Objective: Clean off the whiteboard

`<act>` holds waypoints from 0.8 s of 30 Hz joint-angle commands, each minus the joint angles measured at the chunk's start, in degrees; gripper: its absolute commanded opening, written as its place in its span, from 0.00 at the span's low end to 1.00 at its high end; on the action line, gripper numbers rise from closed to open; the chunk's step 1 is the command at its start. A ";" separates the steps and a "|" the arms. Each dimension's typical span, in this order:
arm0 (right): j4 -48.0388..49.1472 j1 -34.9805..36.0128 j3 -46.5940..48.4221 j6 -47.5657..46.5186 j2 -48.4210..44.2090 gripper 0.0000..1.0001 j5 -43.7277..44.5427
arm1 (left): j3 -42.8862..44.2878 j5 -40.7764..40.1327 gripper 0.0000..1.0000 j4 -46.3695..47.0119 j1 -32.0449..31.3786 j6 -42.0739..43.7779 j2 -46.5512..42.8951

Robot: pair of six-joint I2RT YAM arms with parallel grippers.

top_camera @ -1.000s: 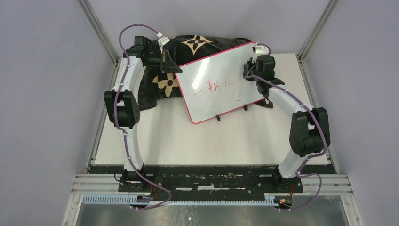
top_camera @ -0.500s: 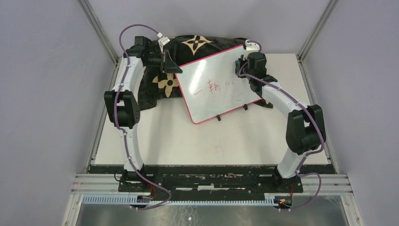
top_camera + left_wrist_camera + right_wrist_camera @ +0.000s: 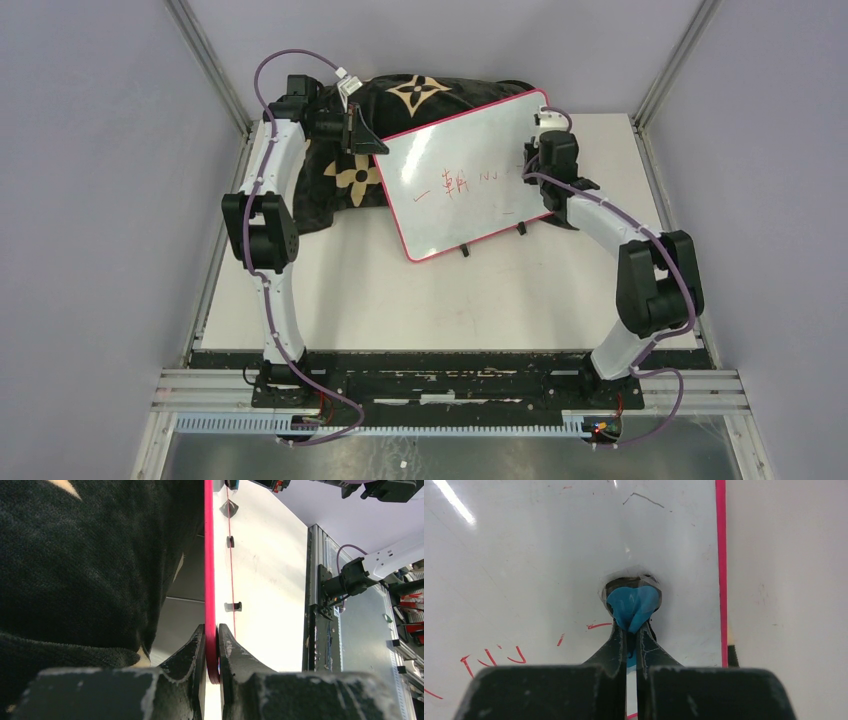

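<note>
Whiteboard [image 3: 450, 215] sits at the far side of the table [image 3: 450, 300], turned at an angle. Its far edge leans on the black flower-print cushion [image 3: 420, 95] and its small black feet are on the tabletop at the near edge.

Left gripper [image 3: 212, 630] is at the board's left corner, next to the cushion. It is clamped on the pink frame, one finger on each face, with the frame edge-on between them.

Right gripper [image 3: 630, 627] is over the right part of the board, just inside the right frame strip. Its fingers are pinched tight on a blue wipe [image 3: 633, 605]. The wipe's tip is against the glossy surface, with its reflection ringing it.

Red writing [image 3: 455, 187] is across the middle of the board, left of the wipe. In the right wrist view a few short red strokes lie just left of the fingers. The surface between wipe and right frame looks white, apart from a thin dark scratch mark toward the top.
</note>
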 commanded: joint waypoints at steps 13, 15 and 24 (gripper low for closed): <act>4.01 13.32 0.31 1.29 2.32 0.01 -6.15 | 1.91 -0.35 0.03 1.05 -1.21 3.16 -0.39; 4.24 15.37 0.76 1.36 2.64 0.01 -6.42 | 1.94 -0.43 0.03 1.07 -1.31 3.16 -0.42; 4.12 19.12 2.22 0.48 3.07 0.01 -6.02 | 2.52 -0.48 0.03 1.04 -1.67 2.98 -0.02</act>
